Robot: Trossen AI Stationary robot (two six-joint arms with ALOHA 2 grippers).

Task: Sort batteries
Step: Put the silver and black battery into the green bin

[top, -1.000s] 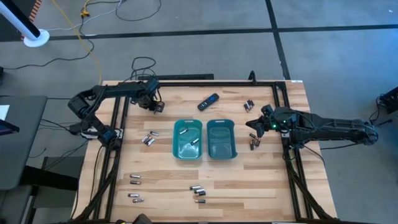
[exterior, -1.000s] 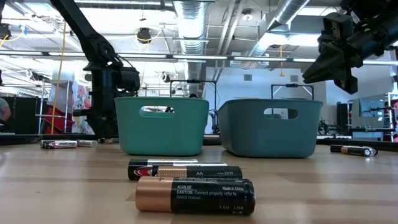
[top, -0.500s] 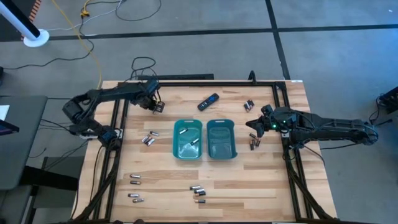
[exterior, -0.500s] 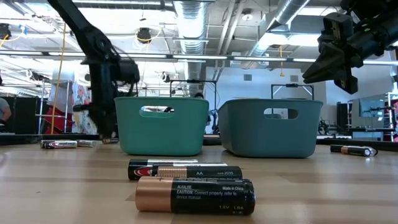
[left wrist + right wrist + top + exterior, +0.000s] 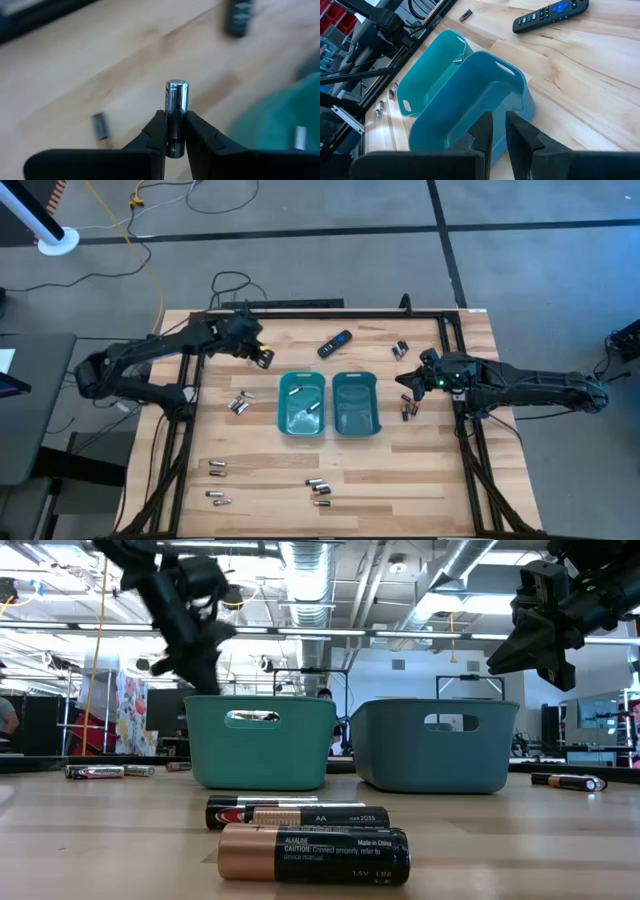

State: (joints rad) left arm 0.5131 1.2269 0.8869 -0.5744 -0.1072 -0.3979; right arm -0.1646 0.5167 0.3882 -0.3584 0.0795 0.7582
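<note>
My left gripper (image 5: pixel 263 359) hangs above the table just left of the far end of the left teal tray (image 5: pixel 281 406), shut on a battery (image 5: pixel 176 100) with a silvery cap and a dark body. In the low view it (image 5: pixel 200 645) is higher than the tray's rim. Other batteries lie on their sides in small groups on the wood (image 5: pixel 239 403) (image 5: pixel 319 487) (image 5: pixel 407 410); a few lie inside the left tray (image 5: pixel 312 408). My right gripper (image 5: pixel 498 127) waits above the table right of the right teal tray (image 5: pixel 378 406), slightly open with nothing between its fingers. My left gripper pinches the battery's dark lower half (image 5: pixel 175 131) between its two fingers. The battery lies along the fingers, and its silvery end (image 5: pixel 176 86) sticks out past the fingertips. The gripper slants down from the table's left. The battery is lifted clear of the table.
A black remote (image 5: pixel 335 342) lies behind the trays near the table's far edge. One battery (image 5: pixel 101 126) lies on the wood below my left gripper. Three batteries (image 5: pixel 313 853) lie close in front of the low camera. A black frame (image 5: pixel 300 308) borders the table.
My left gripper has risen from the tabletop beside the left tray to above the tray's rim, carrying the battery clear of the wood. It has also shifted a little toward the trays and tipped more level. Its elbow swung toward the table's left.
</note>
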